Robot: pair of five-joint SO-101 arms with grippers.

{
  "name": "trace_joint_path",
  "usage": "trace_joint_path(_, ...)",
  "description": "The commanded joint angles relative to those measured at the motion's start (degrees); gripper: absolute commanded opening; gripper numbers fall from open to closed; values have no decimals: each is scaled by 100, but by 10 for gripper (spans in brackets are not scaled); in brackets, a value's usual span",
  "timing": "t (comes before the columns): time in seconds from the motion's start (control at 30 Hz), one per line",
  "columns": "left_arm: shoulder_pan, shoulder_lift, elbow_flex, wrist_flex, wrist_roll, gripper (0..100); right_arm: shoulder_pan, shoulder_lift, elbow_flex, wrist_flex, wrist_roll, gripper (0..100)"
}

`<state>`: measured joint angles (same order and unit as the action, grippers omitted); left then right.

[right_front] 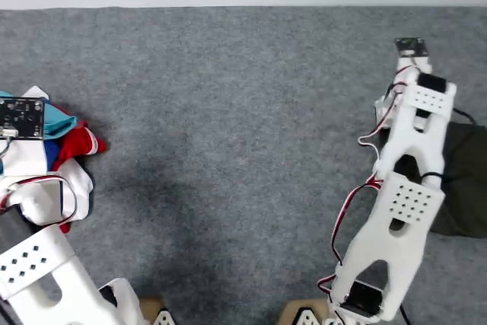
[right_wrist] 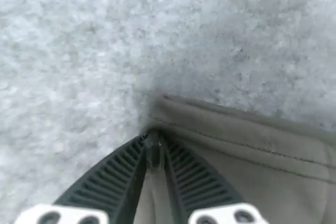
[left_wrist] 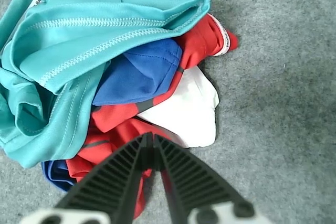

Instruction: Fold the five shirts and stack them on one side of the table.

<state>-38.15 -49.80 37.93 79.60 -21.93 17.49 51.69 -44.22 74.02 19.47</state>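
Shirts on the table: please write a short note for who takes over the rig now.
Left tool: shut, above the crumpled pile at the left side of the table: teal shirt over blue cloth, red cloth, white cloth.
Right tool: shut, at the edge of the olive shirt, right side; a pinch cannot be told.
Done: nothing folded in the pile.
Left: fold all, stack on one side.

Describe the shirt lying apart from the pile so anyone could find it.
On the grey table, look to the side opposite the colourful pile. There, under the right arm, lies a flat olive shirt, the one dark, single-coloured garment.
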Motion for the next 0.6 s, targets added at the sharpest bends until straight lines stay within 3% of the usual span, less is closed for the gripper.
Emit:
trace_joint_path(0.0,18,-79,-57,-79,-44,7,-48,-892,-70,330,-62,9)
trace_joint_path(0.4,18,-53,-40,-88,-44,7,769,-1727,-35,2853,-35,9)
trace_joint_path(0.57,18,-53,-40,-88,-44,7,980,-1736,615,2879,-35,9)
